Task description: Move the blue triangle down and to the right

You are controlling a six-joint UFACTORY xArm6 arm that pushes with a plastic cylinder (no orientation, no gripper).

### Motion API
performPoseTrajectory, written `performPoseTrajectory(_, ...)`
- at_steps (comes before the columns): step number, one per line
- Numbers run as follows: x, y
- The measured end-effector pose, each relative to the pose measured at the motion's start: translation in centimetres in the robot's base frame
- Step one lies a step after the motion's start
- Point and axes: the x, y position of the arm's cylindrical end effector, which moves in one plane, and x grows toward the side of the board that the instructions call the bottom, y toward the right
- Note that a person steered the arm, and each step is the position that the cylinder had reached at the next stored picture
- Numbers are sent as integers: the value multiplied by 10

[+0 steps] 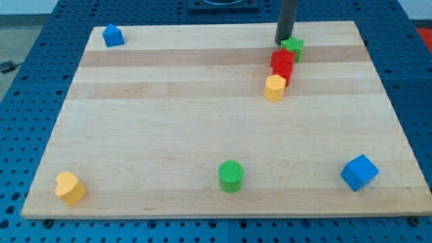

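The blue triangle block (113, 35) sits near the board's top left corner. My tip (283, 40) is at the view's top right, far from the blue triangle, just left of a green star block (293, 47). Below the star are a red block (282, 59) and a second red block (280, 74) partly behind a yellow hexagon block (274, 88); these form a tight slanted row.
A green cylinder (231, 176) stands at the bottom middle. A blue cube (358, 172) is at the bottom right. A yellow heart block (69, 187) is at the bottom left. The wooden board (169, 121) lies on a blue perforated table.
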Motion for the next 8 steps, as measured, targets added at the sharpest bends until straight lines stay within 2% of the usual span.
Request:
performPoseTrajectory(2,-1,-1)
performPoseTrajectory(3,-37,-36)
performPoseTrajectory(4,-36,-116)
performPoseTrajectory(5,33,-220)
performPoseTrajectory(6,71,-331)
performPoseTrajectory(7,67,-434)
performPoseTrajectory(8,64,-435)
